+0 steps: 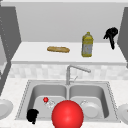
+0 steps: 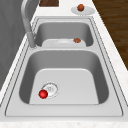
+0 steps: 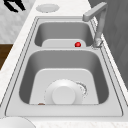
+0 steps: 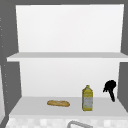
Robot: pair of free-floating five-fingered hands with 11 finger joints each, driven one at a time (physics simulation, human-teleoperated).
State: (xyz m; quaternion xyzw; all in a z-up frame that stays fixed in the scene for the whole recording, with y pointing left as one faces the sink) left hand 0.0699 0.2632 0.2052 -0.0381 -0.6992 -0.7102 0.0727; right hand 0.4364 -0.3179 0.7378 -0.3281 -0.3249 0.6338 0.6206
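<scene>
**Right hand hung beside the bottle on the shelf**

While the left hand (image 1: 32, 116) hovered, fingers curled on nothing, at the sink's (image 1: 25, 93) front left rim, the right hand (image 1: 111, 35) hung above the lower shelf (image 1: 35, 56), fingers pointing down (whether clenched or released, I could not tell), holding nothing. Nearest stood the yellow bottle (image 1: 87, 45), upright, apart from it; a bread loaf (image 1: 58, 49) lay further left.

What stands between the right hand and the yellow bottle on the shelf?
Nothing visible. The right hand hangs above the shelf to the right of the yellow bottle, with bare shelf between them. The bread loaf lies on the bottle's far side, to its left.
</scene>
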